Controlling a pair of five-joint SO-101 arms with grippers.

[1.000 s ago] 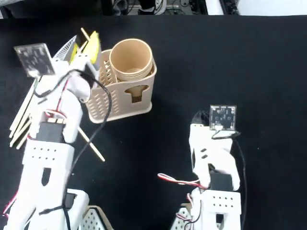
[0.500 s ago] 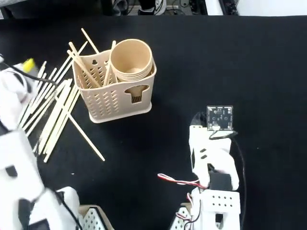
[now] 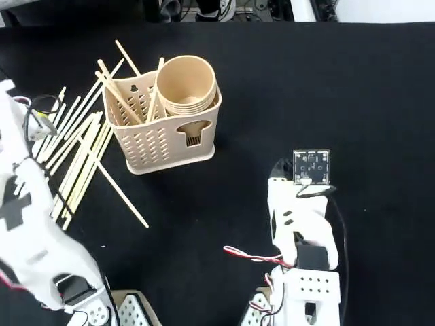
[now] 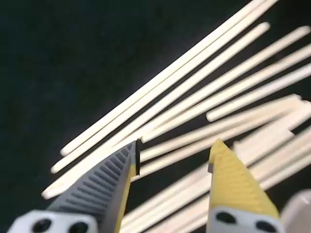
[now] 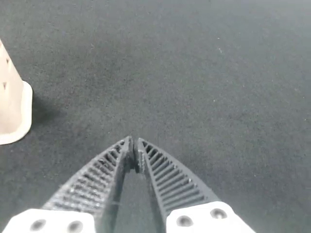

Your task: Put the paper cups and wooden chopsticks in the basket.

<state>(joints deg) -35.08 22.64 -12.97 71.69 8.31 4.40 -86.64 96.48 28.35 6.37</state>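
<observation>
Black cloth (image 3: 340,81) covers the table, with the basket (image 3: 170,146) standing toward its far left.

Finding one: my left arm (image 3: 20,224) has quit the basket. A second ago it stood over the basket's left side. Half a second ago it was swinging out toward the table's left edge. It now stands there, above the loose chopsticks (image 3: 78,156) that lie just beside the basket.

Finding two: my left pincer (image 4: 176,148) is spread wide and carries nothing. Its wrist view shows both tips poised over the pile, with several sticks crossing beneath the gap. Whether the tips touch the wood, I cannot tell.

Finding three: with the arm out of the way, a few delivered chopsticks (image 3: 115,92) are seen leaning in the side of the basket nearer the pile, their ends standing above the rim. The paper cups (image 3: 185,81) sit nested as one stack in the other side, as before.

Finding four: my right pincer (image 5: 133,148) is closed on nothing over bare cloth, and my right arm (image 3: 299,217) has not shifted.

Assessment: the cups appear done and one delivery of sticks looks complete. Most of the pile remains outstanding, and I judge the next pick is being lined up. A wide grasp on so loose a pile could scatter the sticks.
</observation>
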